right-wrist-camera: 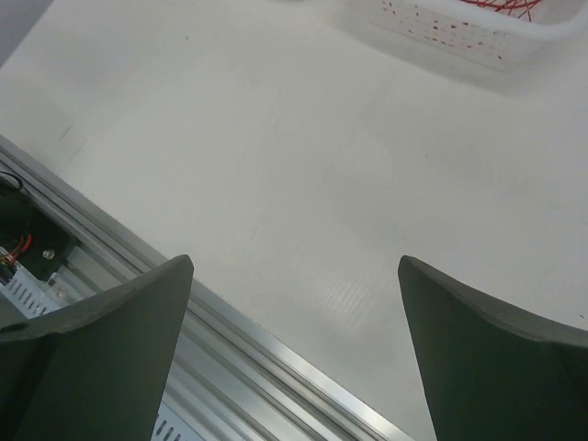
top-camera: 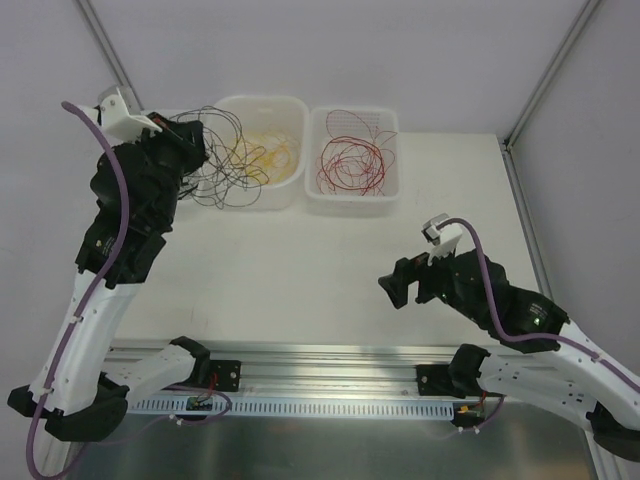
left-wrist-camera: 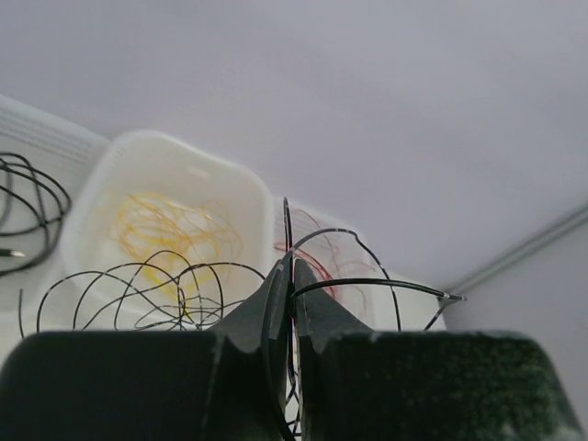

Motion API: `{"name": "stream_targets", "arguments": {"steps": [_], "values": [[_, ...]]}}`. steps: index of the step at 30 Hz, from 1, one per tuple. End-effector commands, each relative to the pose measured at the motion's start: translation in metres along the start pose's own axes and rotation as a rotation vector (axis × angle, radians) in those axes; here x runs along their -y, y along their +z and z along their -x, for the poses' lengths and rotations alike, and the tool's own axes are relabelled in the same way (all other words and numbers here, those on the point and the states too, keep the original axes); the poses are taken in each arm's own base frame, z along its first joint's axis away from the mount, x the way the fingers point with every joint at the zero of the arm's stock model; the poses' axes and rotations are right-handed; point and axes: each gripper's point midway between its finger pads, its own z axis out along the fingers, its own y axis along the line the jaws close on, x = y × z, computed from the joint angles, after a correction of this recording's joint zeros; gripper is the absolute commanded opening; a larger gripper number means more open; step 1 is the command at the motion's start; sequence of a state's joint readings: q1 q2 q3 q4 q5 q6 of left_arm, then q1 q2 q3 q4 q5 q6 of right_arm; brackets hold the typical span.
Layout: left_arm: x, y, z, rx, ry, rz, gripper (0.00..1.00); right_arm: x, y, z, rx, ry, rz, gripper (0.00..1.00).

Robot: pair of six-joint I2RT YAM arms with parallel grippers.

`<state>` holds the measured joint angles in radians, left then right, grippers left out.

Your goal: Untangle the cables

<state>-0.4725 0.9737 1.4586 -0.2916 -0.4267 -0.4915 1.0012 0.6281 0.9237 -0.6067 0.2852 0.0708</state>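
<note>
My left gripper [top-camera: 196,140] is raised beside the left white basket [top-camera: 290,105] and shut on a thin black cable [left-wrist-camera: 367,283]. The cable runs between the closed fingertips in the left wrist view, where the gripper [left-wrist-camera: 294,272] points at the baskets. Black cable loops [top-camera: 215,165] hang from the gripper over the basket's left rim. Yellow-orange cables [top-camera: 268,155] lie in that basket and show in the left wrist view [left-wrist-camera: 165,225]. Red cables [top-camera: 350,165] lie in the right basket [top-camera: 390,195]. My right gripper [top-camera: 392,278] is open and empty over bare table [right-wrist-camera: 294,276].
More black cables [left-wrist-camera: 28,207] lie at the left edge of the left wrist view. The right basket's perforated wall [right-wrist-camera: 459,28] is at the top of the right wrist view. A metal rail [top-camera: 330,375] runs along the table's near edge. Frame posts stand at the back corners.
</note>
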Motion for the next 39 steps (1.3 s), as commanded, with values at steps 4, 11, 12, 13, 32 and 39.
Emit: {"name": "stream_targets", "arguments": {"steps": [4, 11, 12, 13, 32, 39], "values": [[-0.042, 0.024, 0.083, 0.223, 0.145, 0.255, 0.00, 0.006, 0.006, -0.014, -0.041, -0.042, -0.028, 1.00], [-0.087, 0.078, 0.120, 0.315, 0.160, 0.389, 0.01, 0.012, 0.011, -0.025, -0.082, -0.089, -0.054, 1.00], [-0.098, 0.091, 0.116, 0.305, 0.167, 0.415, 0.01, 0.012, 0.012, -0.027, -0.089, -0.095, -0.049, 1.00], [-0.101, 0.096, 0.122, 0.321, 0.161, 0.424, 0.01, 0.012, 0.013, -0.029, -0.101, -0.100, -0.052, 1.00], [-0.306, 0.225, -0.007, 0.030, 0.293, 0.776, 0.09, 0.028, 0.018, -0.045, -0.192, -0.202, -0.120, 1.00], [-0.397, 0.222, -0.082, -0.180, 0.362, 0.942, 0.07, 0.034, 0.018, -0.048, -0.220, -0.207, -0.152, 1.00]]}}
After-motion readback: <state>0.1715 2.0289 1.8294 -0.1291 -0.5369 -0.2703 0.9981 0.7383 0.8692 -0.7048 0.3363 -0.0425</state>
